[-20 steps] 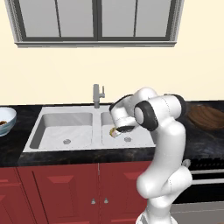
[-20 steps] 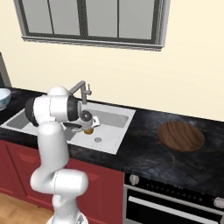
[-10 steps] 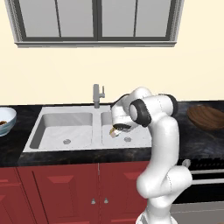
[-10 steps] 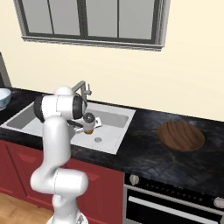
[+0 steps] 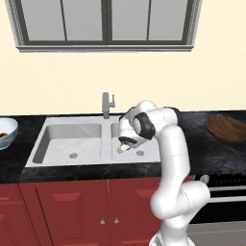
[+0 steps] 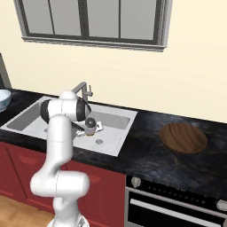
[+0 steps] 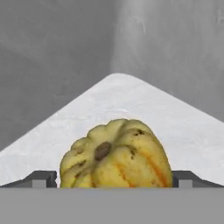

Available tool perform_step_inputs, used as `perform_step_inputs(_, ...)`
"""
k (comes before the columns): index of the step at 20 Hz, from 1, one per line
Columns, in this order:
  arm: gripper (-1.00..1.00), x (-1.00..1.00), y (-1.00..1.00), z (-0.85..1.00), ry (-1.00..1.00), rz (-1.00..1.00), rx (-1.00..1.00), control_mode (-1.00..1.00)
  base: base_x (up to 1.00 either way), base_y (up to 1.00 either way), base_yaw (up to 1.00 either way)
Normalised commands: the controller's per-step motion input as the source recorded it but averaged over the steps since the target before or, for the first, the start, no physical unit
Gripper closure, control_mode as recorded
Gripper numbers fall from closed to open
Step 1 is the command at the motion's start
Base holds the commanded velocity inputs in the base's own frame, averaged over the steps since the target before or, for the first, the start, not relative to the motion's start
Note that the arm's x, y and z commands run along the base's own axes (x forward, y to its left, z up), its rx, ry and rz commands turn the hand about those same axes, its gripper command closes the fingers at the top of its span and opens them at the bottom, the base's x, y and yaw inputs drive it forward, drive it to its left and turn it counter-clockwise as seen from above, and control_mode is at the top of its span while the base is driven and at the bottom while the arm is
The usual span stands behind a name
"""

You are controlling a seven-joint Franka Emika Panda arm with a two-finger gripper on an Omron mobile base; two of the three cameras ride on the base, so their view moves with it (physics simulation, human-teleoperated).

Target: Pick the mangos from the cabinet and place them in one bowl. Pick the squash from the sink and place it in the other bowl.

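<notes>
Claw (image 7: 112, 181) spread fully wide astride the squash (image 7: 116, 155) (not yet gripped) in the sink (image 5: 72, 139).

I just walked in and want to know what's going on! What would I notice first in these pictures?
First you'd spot the big white robot arm bending down into the right basin of the pale grey sink. Up close, a bumpy yellow squash with orange streaks sits on the sink floor between the open gripper's two finger tips. A round brown wooden bowl lies on the black counter to the right.
</notes>
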Motion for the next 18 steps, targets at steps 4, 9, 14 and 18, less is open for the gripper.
perform_step_inputs(4, -1.0, 0.54, 0.12, -0.43, -0.04, -0.02, -0.02, -1.0, 0.0, 0.0, 0.0)
perform_step_inputs(9, 1.0, 0.34, 0.0, -0.23, -0.01, -0.01, -0.03, -1.0, 0.0, 0.0, 0.0)
perform_step_inputs(14, 1.0, -0.04, -0.02, 0.36, -0.01, -0.05, 0.07, -1.0, 0.0, 0.0, 0.0)
perform_step_inputs(18, 1.0, -0.12, -0.06, 0.85, 0.0, -0.11, 0.13, -1.0, 0.0, 0.0, 0.0)
